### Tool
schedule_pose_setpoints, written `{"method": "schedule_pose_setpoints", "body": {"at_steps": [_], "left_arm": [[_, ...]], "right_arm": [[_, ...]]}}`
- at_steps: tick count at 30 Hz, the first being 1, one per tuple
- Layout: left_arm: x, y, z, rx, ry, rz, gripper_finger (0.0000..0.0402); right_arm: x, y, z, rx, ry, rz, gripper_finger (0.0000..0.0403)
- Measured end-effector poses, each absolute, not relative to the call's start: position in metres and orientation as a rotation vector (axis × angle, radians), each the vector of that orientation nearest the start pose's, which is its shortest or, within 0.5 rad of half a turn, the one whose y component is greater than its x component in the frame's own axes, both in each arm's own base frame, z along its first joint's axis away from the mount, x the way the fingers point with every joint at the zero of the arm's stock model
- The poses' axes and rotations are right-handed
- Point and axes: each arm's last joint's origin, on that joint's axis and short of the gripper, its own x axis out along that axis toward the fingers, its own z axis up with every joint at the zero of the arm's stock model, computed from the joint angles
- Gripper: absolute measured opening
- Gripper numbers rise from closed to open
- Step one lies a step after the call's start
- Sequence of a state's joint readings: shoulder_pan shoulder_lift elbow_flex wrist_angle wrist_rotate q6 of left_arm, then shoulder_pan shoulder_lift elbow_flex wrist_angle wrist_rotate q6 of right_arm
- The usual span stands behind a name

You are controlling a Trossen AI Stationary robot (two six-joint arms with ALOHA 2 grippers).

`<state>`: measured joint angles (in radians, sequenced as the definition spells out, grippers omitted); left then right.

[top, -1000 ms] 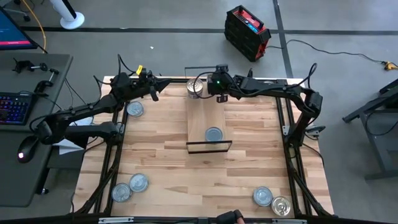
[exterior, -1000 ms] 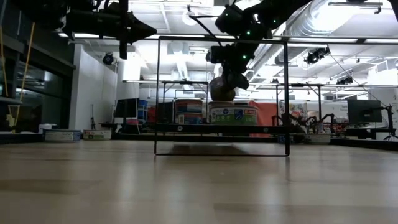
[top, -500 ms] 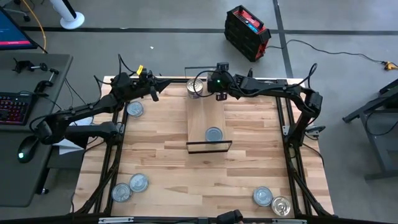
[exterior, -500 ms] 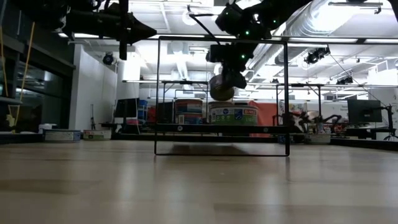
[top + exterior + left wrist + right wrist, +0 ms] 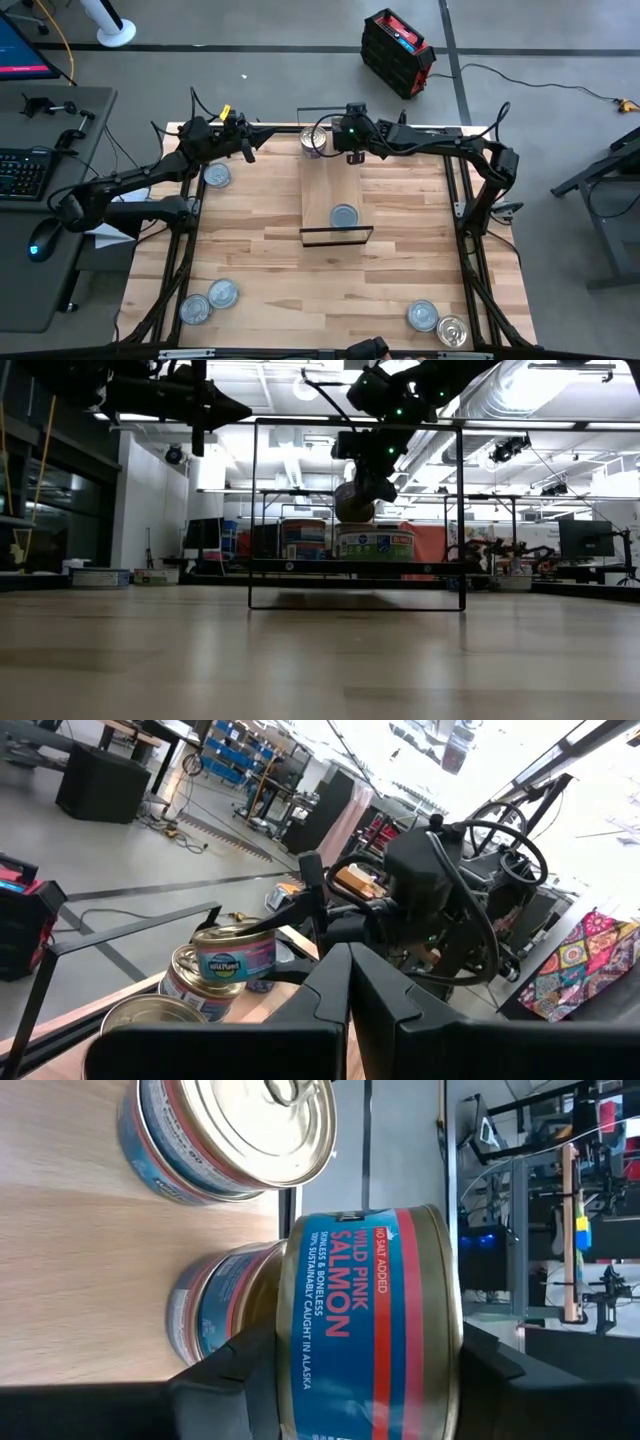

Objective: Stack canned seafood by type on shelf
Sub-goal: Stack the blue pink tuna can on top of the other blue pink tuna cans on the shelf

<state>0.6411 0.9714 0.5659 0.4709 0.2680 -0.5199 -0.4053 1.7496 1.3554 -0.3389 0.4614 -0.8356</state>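
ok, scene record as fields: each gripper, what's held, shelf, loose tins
right gripper: over the shelf's far end, shut on a salmon tin, tin in the air
left gripper: shut, empty, in the air left of the shelf
shelf: tins at far end, one blue-topped tin near front
loose tins: seven on the table

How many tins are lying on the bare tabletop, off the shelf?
7. One far-left tin beside the left arm; two near-left tins touching; two near-right tins side by side. The arms hide two others from above.
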Motion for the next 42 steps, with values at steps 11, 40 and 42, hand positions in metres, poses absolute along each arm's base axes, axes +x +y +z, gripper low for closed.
{"method": "schedule_pose_setpoints", "body": {"at_steps": [11,40,42], "left_arm": [[0.177,0.123,0.286,-0.485,-0.154,0.349,0.0001],[0.177,0.123,0.283,-0.474,-0.12,0.358,0.0001],[0.177,0.123,0.282,-0.479,-0.109,0.361,0.0001]], "right_arm": [[0.349,-0.164,0.263,-0.768,1.05,-0.465,0.0256],[0.339,-0.177,0.289,-0.368,0.979,-0.365,0.0278],[0.339,-0.175,0.287,-0.361,0.995,-0.35,0.0278]]}}
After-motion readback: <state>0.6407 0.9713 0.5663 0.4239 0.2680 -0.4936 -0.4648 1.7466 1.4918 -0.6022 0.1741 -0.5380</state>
